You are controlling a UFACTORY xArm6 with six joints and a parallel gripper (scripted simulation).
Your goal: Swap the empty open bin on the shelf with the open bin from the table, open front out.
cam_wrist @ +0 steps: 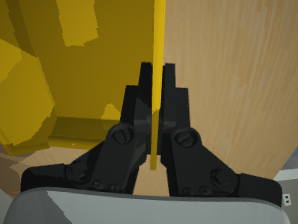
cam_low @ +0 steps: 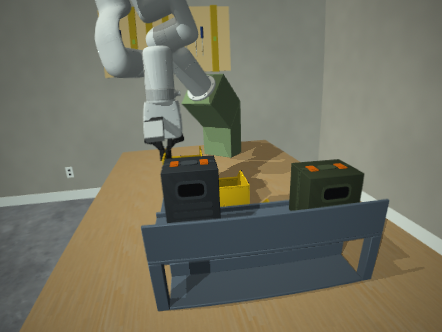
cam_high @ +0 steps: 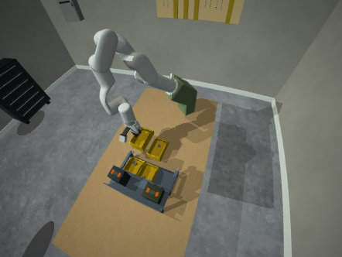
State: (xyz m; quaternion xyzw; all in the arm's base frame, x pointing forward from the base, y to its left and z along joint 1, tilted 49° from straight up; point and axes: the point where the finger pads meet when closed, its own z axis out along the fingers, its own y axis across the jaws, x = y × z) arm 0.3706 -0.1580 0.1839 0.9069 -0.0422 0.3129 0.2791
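My gripper (cam_high: 136, 133) (cam_low: 166, 157) (cam_wrist: 157, 82) is shut on one wall of an empty yellow bin (cam_high: 142, 138) (cam_wrist: 95, 95), with one finger inside it and one outside. The bin hangs upright or nearly so behind the shelf's left part; how far its base is from the table cannot be told. The other open bin (cam_high: 156, 152) stands on the table to its right, with a small grey part in it. On the blue-grey shelf (cam_high: 167, 181) (cam_low: 265, 237) a bin (cam_high: 132, 168) holding a grey part and a second bin (cam_high: 150, 170) sit side by side. The shelf floor right of them is bare.
A black case (cam_high: 118, 175) (cam_low: 190, 192) stands at the shelf's left and a dark green case (cam_high: 153, 193) (cam_low: 325, 185) at its right, both rising above it. The wooden table (cam_high: 93, 217) (cam_low: 75, 260) extends around the shelf. The green arm base (cam_high: 185, 98) stands at the far end.
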